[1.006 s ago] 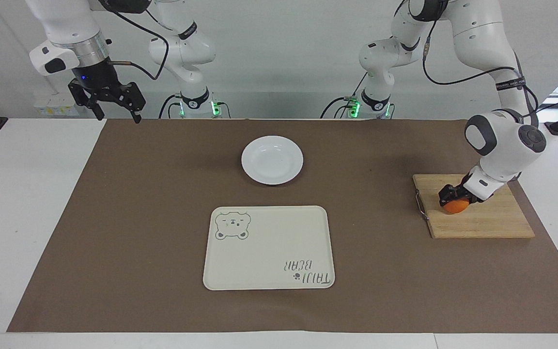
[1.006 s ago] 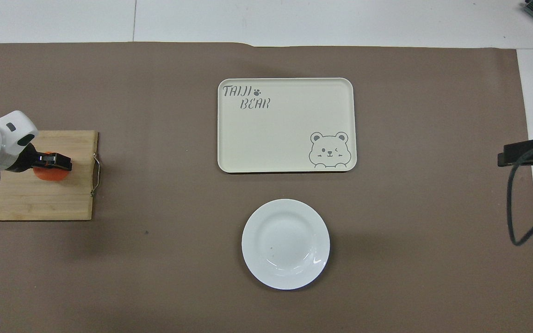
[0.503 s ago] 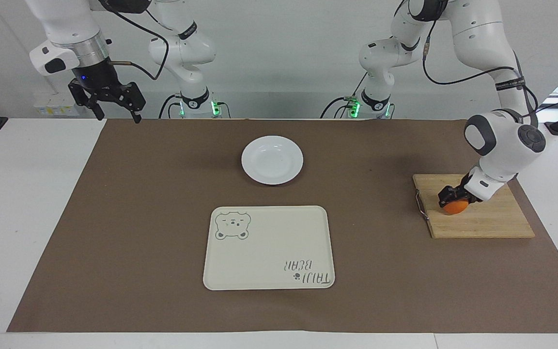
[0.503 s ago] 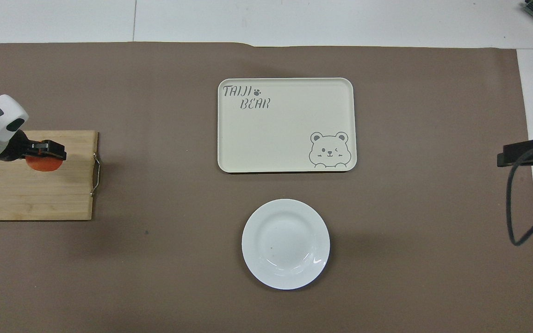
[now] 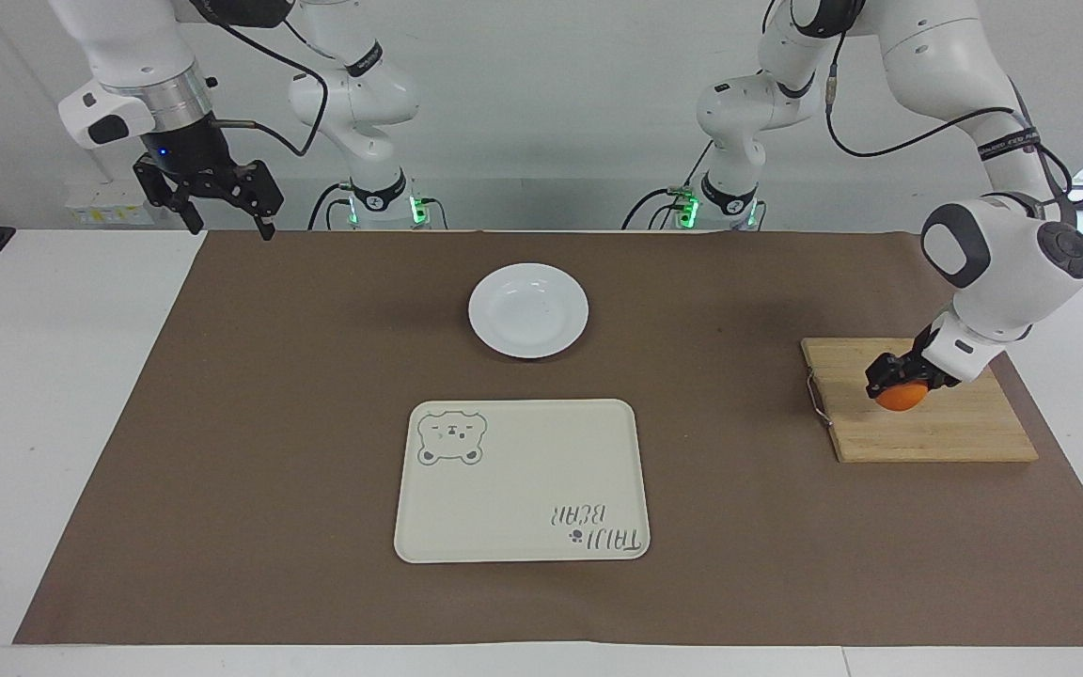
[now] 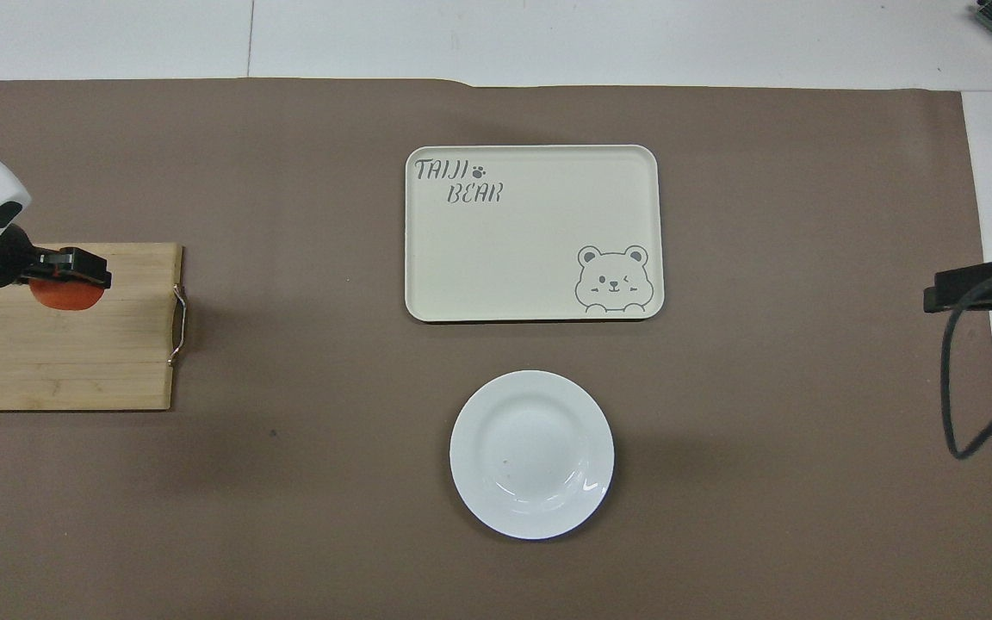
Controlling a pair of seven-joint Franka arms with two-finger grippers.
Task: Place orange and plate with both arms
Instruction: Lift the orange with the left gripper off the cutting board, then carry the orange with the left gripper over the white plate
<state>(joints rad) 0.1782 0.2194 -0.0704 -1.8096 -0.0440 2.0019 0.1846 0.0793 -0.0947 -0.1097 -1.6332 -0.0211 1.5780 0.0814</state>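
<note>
The small orange (image 5: 901, 400) (image 6: 65, 296) hangs just above a wooden cutting board (image 5: 936, 431) (image 6: 57, 362) at the left arm's end of the table. My left gripper (image 5: 896, 381) (image 6: 65, 280) is shut on it from above. The white plate (image 5: 494, 310) (image 6: 483, 454) lies bare on the brown mat, mid-table and nearer to the robots than the tray. My right gripper (image 5: 229, 226) (image 6: 963, 288) waits open and high over the mat's edge at the right arm's end, holding nothing.
A cream rectangular tray (image 5: 523, 480) (image 6: 533, 232) with a bear drawing lies farther from the robots than the plate. The cutting board has a metal handle (image 5: 816, 399) on the side toward the tray. A black cable (image 6: 957, 387) hangs by the right gripper.
My left gripper has risen a little with the orange and drifted toward the left arm's end of the board. The right arm, plate and tray have not moved.
</note>
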